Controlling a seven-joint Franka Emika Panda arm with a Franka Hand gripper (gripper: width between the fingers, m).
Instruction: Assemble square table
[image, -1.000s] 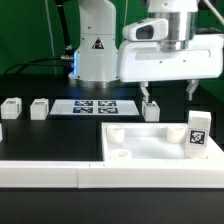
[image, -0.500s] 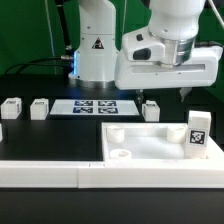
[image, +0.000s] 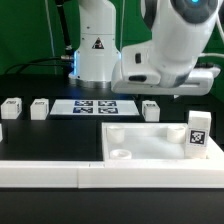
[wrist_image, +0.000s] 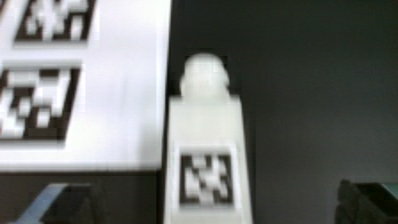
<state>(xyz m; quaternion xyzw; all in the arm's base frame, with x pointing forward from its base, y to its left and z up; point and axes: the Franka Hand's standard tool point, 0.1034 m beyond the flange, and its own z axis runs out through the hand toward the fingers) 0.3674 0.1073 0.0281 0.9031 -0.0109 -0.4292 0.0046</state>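
In the exterior view, the large white plastic square slab lay on the black table. A small white tagged block leg stood upright on the slab near its three o'clock edge. A second leg sat just beyond the slab's twelve o'clock edge. The marker board lay at the slab's ten o'clock. At the board's nine o'clock sat a third leg, then a fourth leg.

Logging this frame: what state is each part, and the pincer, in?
Pincer: open, straddling a leg.
Straddled leg: lying down, ungrasped.
Tabletop: lying flat, near socket empty.
Upright leg: standing on the tabletop.
Two other legs: lying loose, untouched.
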